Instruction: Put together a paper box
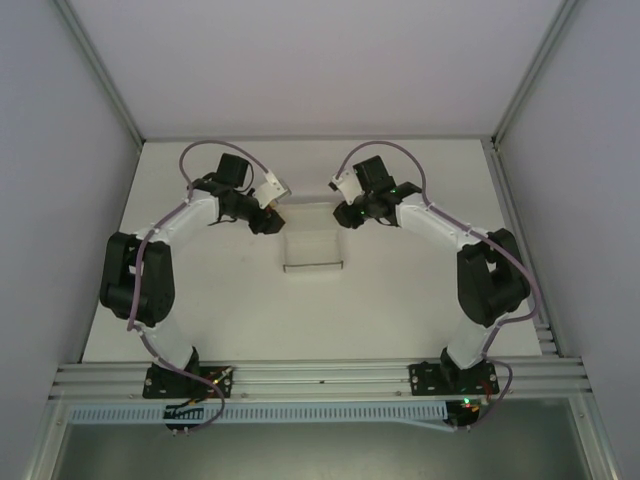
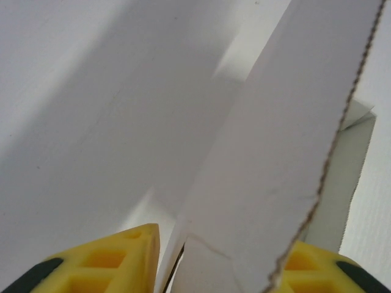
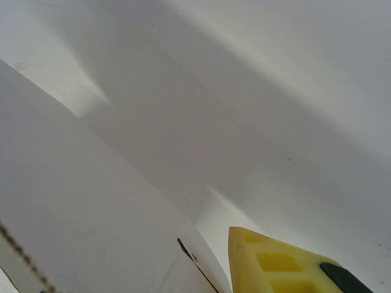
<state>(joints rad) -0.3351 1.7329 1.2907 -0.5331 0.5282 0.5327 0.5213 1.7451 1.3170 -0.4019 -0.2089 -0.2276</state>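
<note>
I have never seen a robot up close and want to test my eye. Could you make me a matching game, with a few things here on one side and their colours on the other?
Things
1. paper box
2. left arm's fingers
3. left arm's elbow joint
4. rail along the table's near edge

Colours
a. silver metal
b. yellow
c. white
d. black

Pairs: 1-c, 2-b, 3-d, 4-a
</note>
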